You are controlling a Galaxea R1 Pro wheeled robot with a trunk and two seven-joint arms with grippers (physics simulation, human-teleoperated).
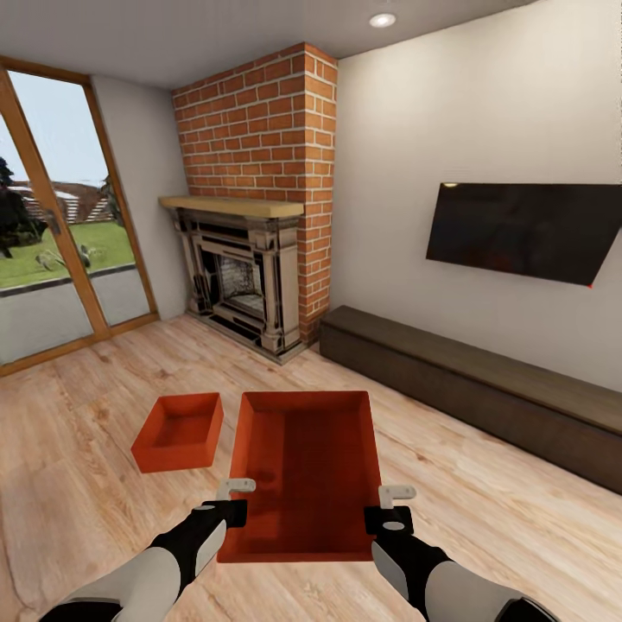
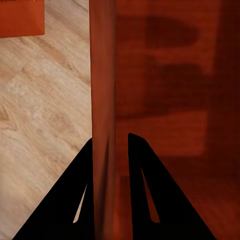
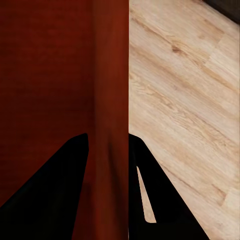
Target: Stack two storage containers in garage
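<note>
An orange-red open-top storage container [image 1: 307, 471] hangs in front of me above the wood-plank floor, held by both side walls. My left gripper [image 1: 233, 505] is shut on its left wall [image 2: 102, 100], one finger on each side. My right gripper [image 1: 389, 510] is shut on its right wall [image 3: 110, 100] the same way. The second storage container [image 1: 179, 430] rests on the living room floor to the left, and its corner [image 2: 20, 17] shows in the left wrist view.
A brick fireplace [image 1: 255, 207] stands ahead, with wood-framed glass doors [image 1: 52, 233] to the left. A long dark low bench [image 1: 484, 389] runs along the right wall under a wall television [image 1: 523, 229]. Light wood-plank floor [image 1: 78, 406] spreads all around.
</note>
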